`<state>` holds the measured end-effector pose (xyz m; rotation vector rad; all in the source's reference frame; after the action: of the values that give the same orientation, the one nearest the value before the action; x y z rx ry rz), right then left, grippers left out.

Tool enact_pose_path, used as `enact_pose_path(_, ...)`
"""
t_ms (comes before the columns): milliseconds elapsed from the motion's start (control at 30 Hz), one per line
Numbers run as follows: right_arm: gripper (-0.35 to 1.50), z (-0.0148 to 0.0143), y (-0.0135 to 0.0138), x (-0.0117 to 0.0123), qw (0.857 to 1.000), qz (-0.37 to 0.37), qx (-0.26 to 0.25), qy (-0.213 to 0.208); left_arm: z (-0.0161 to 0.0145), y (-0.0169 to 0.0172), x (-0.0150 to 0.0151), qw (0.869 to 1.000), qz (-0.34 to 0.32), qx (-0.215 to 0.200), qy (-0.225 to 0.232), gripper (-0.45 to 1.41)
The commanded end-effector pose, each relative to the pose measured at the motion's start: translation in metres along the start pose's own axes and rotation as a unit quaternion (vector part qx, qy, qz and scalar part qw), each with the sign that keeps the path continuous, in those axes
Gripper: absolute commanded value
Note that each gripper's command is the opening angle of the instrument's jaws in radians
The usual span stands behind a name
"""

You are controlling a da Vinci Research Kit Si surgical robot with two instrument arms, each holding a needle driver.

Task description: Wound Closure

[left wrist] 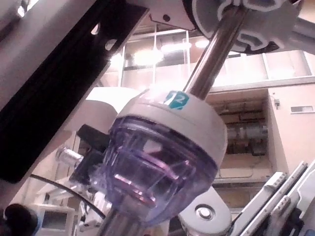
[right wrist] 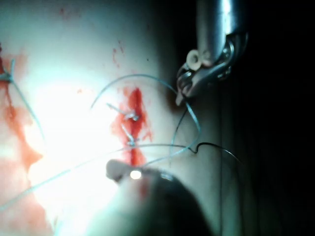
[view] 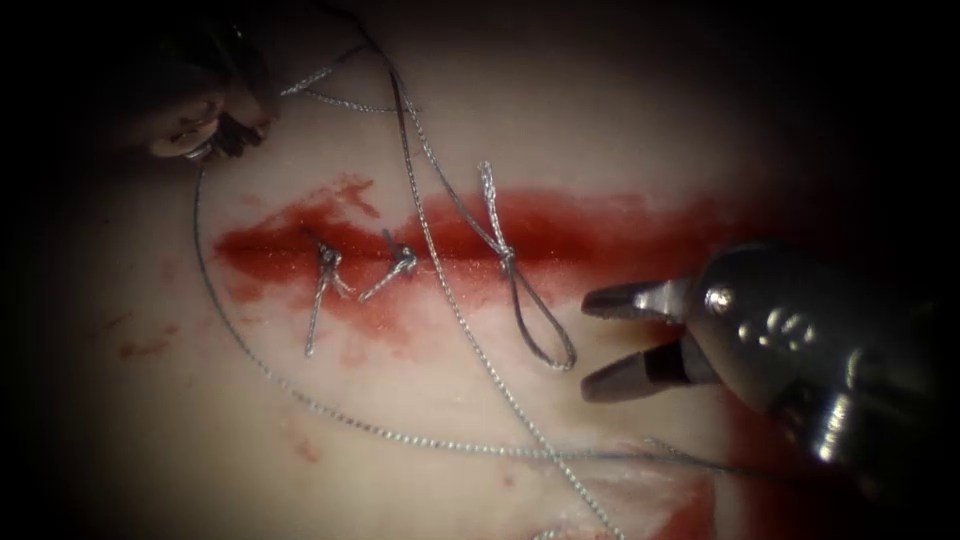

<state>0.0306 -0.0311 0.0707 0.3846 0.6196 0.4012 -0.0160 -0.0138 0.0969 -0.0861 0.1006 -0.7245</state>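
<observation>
The tissue (view: 620,130) carries a horizontal cut (view: 560,232) stained with red fluid. Three knotted stitches (view: 328,258) (view: 402,262) (view: 507,256) cross it, and the rightmost trails a loop (view: 552,345). My left tool (view: 215,135) sits beyond the cut's left end, shut on the thread (view: 205,270), also seen as the left tool (right wrist: 186,91). That thread sweeps down and across to the lower right. My right tool (view: 586,345) is near the cut's right end, just below it, jaws open and holding nothing. Where the needle lies I cannot tell.
A second strand of thread (view: 470,335) runs from the top down across the cut between the middle and right stitches. Cut thread ends (view: 312,330) stick out from the left stitches. The left arm's shaft (left wrist: 211,59) passes through a clear collar (left wrist: 162,162).
</observation>
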Motion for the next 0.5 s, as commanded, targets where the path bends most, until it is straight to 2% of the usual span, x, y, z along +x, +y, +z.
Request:
enact_pose_path(33, 1.11, 0.0006, 0.0005, 0.0015, 1.0, 0.012, -0.009, 0.001, -0.0009, 0.0001, 0.0004, 1.0, -0.01, 0.01, -0.007, -0.45)
enact_pose_path(67, 1.06, 0.0007, 0.0005, 0.0016, 1.0, 0.018, -0.006, -0.002, -0.0011, -0.0002, 0.0015, 0.999, -0.027, 0.025, -0.008, -0.45)
enact_pose_path(100, 0.76, 0.0012, 0.0004, 0.0019, 0.999, 0.037, -0.003, -0.008, -0.0013, -0.0008, 0.0028, 0.998, -0.035, 0.056, -0.005, -0.45)
enact_pose_path(133, 0.61, 0.0015, 0.0003, 0.002, 0.999, 0.043, -0.002, -0.01, -0.0014, -0.0011, 0.0036, 0.996, -0.045, 0.074, -0.004, -0.45)
enact_pose_path(167, 0.56, 0.002, 0.0003, 0.0021, 0.999, 0.049, 0.0, -0.013, -0.0015, -0.0013, 0.0042, 0.995, -0.047, 0.085, -0.002, -0.45)
enact_pose_path(200, 0.52, 0.0029, 0.0003, 0.0024, 0.996, 0.087, 0.005, -0.016, -0.0018, -0.0017, 0.0055, 0.991, -0.068, 0.115, 0.004, -0.45)
enact_pose_path(267, 0.42, 0.0043, 0.0002, 0.0027, 0.991, 0.13, 0.005, -0.027, -0.0022, -0.0024, 0.0066, 0.987, -0.082, 0.139, 0.01, -0.45)
enact_pose_path(300, 0.49, 0.0054, 0.0001, 0.0031, 0.985, 0.167, -0.01, -0.046, -0.0026, -0.0029, 0.007, 0.982, -0.095, 0.164, 0.013, -0.45)
enact_pose_path(367, 0.51, 0.0064, -0.0001, 0.0035, 0.979, 0.193, -0.021, -0.055, -0.0031, -0.0033, 0.0072, 0.977, -0.105, 0.186, 0.018, -0.45)
enact_pose_path(400, 0.56, 0.0071, -0.0002, 0.0037, 0.974, 0.215, -0.028, -0.063, -0.0032, -0.0035, 0.0072, 0.976, -0.108, 0.189, 0.02, -0.45)
enact_pose_path(433, 0.47, 0.0081, -0.0004, 0.0039, 0.971, 0.224, -0.033, -0.075, -0.0034, -0.0038, 0.0071, 0.975, -0.112, 0.189, 0.021, -0.45)
enact_pose_path(500, 0.58, 0.009, -0.0005, 0.0038, 0.97, 0.227, -0.04, -0.082, -0.0034, -0.004, 0.0071, 0.975, -0.114, 0.189, 0.022, -0.45)
